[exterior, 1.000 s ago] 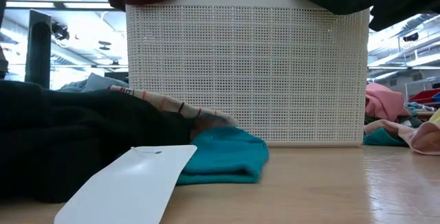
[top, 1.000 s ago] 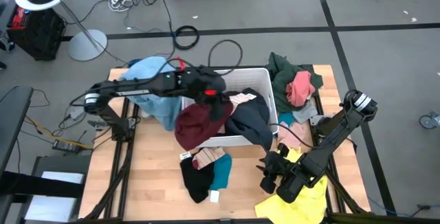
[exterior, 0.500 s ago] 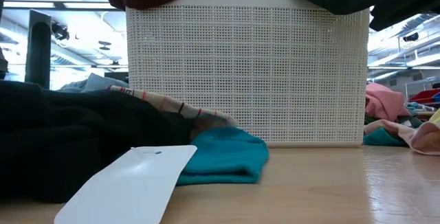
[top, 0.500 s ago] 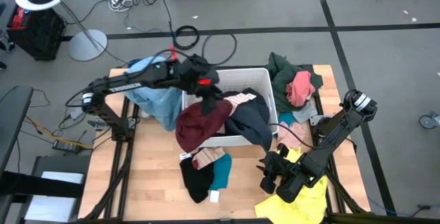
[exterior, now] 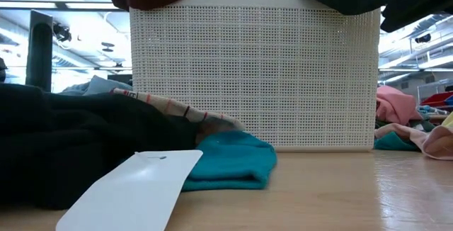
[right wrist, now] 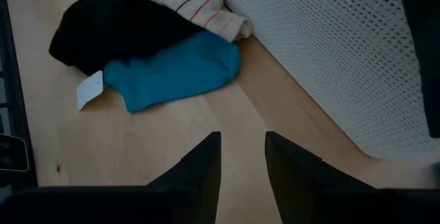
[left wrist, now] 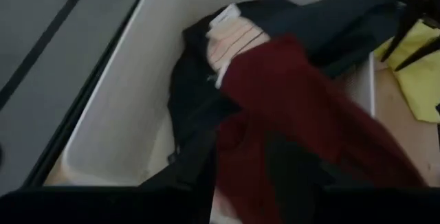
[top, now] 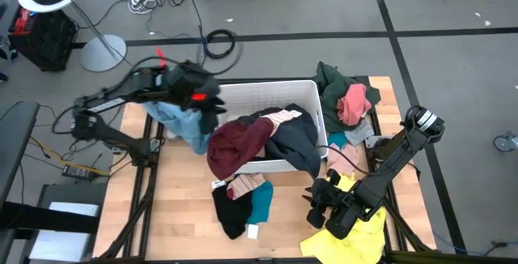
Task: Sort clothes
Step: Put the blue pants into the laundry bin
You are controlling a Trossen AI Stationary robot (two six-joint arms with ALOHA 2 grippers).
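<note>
Left gripper [top: 209, 102]: motion-blurred in high view, fingers not resolvable. White perforated plastic bin [exterior: 251, 75]: floor hidden beneath maroon garment [top: 236, 144] and black garment [top: 293, 142]. White paper tag [exterior: 131, 192]: cut by low view's bottom edge.

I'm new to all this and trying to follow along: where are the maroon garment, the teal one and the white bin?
maroon garment [top: 236, 144]: high view, middle of the cloth draped over the bin's front edge.
teal garment [right wrist: 175, 71]: right wrist view, centre of the fabric.
white bin [exterior: 255, 75]: low view, its mesh front wall.
</note>
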